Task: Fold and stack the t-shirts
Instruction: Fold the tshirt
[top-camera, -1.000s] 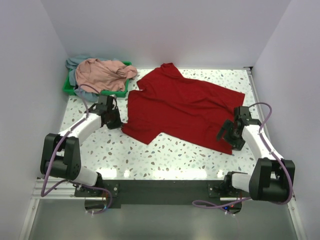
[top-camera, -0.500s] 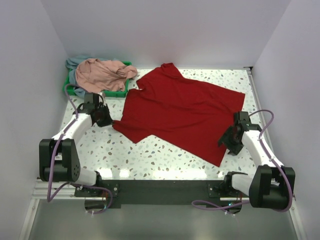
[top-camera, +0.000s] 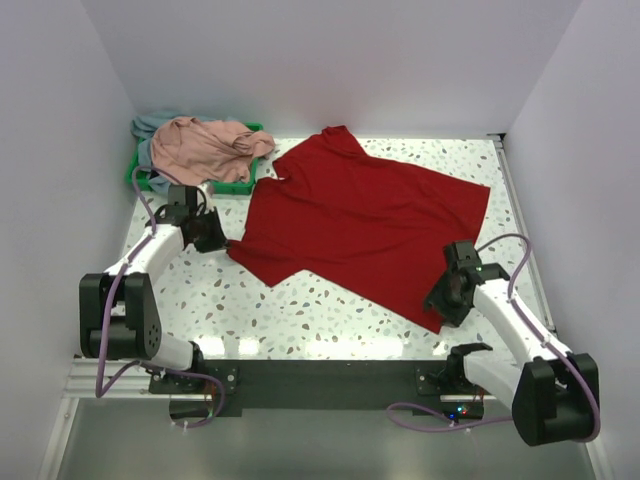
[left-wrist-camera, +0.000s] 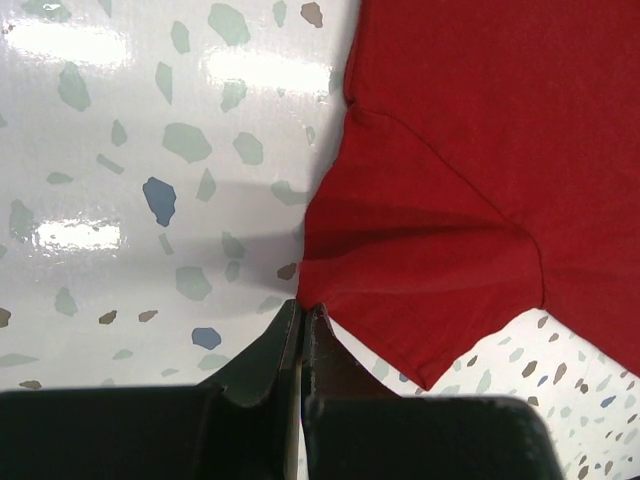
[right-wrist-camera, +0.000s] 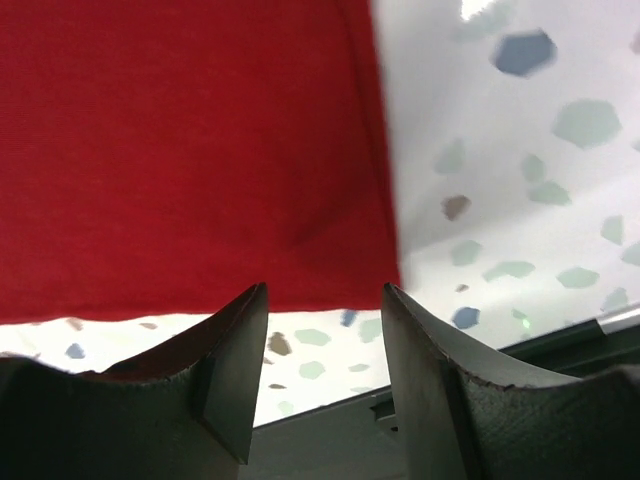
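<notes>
The left gripper (left-wrist-camera: 300, 316) has its jaws clamped on a sleeve tip of the spread red t-shirt (top-camera: 360, 220), while the right gripper (right-wrist-camera: 324, 293) holds its jaws apart at the hem corner.

green tray (top-camera: 236, 186): far-left table corner | table (top-camera: 330, 315): white, speckled grey-blue and brown

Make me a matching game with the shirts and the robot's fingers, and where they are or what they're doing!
Things:
1. bright red cloth t-shirt
2. dusty pink cloth t-shirt
3. left fingers
4. right fingers

Places or states:
A. apart, by a bottom corner of the red shirt
B. crumpled in the green plastic tray
C. spread out on the speckled table
D. pinched shut on a red sleeve

Pairs: 1-C, 2-B, 3-D, 4-A
</notes>
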